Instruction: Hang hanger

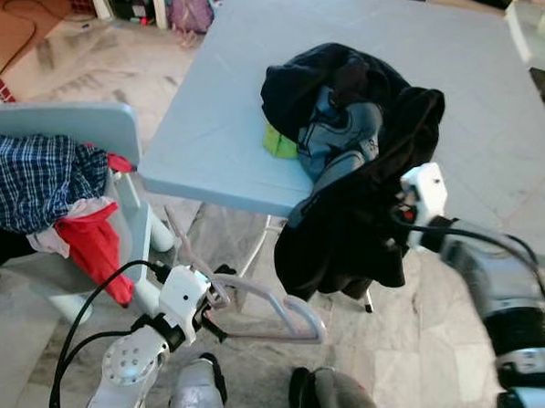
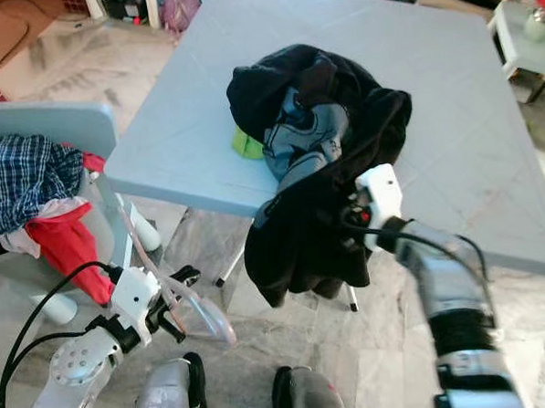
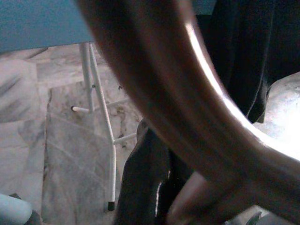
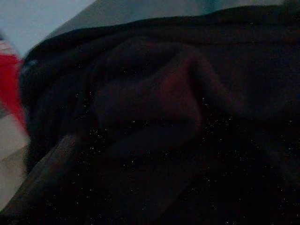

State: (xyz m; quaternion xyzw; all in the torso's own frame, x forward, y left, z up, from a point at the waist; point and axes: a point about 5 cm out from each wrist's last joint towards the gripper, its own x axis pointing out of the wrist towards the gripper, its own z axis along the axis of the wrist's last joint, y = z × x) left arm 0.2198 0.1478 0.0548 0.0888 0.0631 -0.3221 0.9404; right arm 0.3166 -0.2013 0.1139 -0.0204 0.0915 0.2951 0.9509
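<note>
A pale pinkish plastic hanger [image 1: 276, 306] is held low, in front of the table's near edge, with my left gripper [image 1: 214, 313] shut near the middle of it. Up close in the left wrist view, the hanger [image 3: 187, 103] curves across the picture. A black garment with grey-blue patches [image 1: 347, 227] lies heaped on the light blue table [image 1: 213, 125] and hangs down over its near edge. My right gripper [image 1: 399, 220] is pressed into the hanging part at the table edge. Dark cloth [image 4: 164, 117] lies right against the right wrist camera.
A green item [image 1: 278, 141] peeks out from under the garment. At the left, a blue-grey chair [image 1: 85, 122] holds a plaid shirt [image 1: 33, 175] and red cloth [image 1: 96, 245]. White table legs [image 3: 101, 117] stand on the marble floor below.
</note>
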